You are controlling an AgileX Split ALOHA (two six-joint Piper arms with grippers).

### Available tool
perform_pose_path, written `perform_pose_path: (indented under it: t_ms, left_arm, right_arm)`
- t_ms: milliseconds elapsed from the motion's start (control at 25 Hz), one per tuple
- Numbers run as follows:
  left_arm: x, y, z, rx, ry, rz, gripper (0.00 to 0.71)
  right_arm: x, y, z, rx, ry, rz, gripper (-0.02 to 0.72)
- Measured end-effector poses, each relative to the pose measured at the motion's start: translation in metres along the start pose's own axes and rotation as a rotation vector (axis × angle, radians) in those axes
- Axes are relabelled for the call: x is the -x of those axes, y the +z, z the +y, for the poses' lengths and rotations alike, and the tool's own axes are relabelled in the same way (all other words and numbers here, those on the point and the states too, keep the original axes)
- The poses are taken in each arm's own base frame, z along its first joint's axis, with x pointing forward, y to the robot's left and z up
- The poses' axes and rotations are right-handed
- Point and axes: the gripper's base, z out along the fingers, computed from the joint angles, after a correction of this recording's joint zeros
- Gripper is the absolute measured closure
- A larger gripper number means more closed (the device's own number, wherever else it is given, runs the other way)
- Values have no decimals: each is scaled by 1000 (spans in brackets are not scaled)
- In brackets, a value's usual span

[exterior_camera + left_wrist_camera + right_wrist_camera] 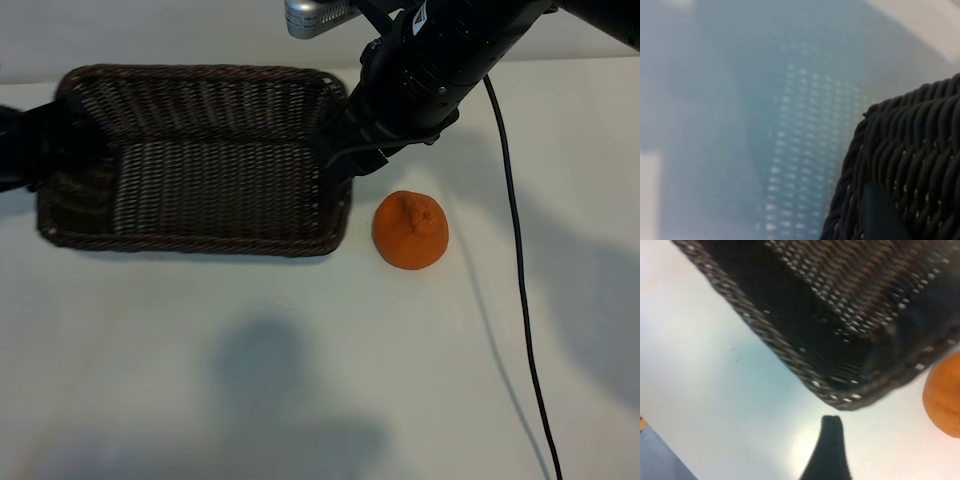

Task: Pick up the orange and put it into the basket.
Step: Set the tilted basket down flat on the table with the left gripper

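The orange (410, 230) rests on the white table just right of the dark brown wicker basket (200, 190), a small gap apart. My right gripper (348, 158) hangs open over the basket's right rim, up and left of the orange, holding nothing. Its wrist view shows one dark finger (832, 440) above bare table, the basket's corner (840, 315) and the orange's edge (945, 400). My left gripper (55, 140) sits at the basket's left wall, closed on it. One of its fingers (880, 215) lies against the wicker (910, 160).
A black cable (520, 280) runs down the table on the right, past the orange. A silver part (310, 15) pokes in at the top edge. Arm shadows fall on the white table in front of the basket.
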Motion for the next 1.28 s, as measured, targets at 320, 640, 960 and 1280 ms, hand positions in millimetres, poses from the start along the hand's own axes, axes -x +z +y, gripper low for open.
perform_pose_path:
  t_ms: [320, 640, 960, 1280]
  left_arm:
    - [8, 38, -13, 9, -24, 0, 352]
    - [-5, 65, -21, 20, -71, 34, 352]
    - [-7, 68, -20, 19, -86, 46, 352]
    - [-9, 67, -22, -1, -80, 78, 319]
  right_arm:
    - [0, 0, 0, 0, 0, 2, 108]
    - [-1, 0, 0, 1, 0, 6, 108]
    - [-1, 0, 0, 1, -1, 10, 108]
    - [-2, 0, 0, 2, -1, 17, 108]
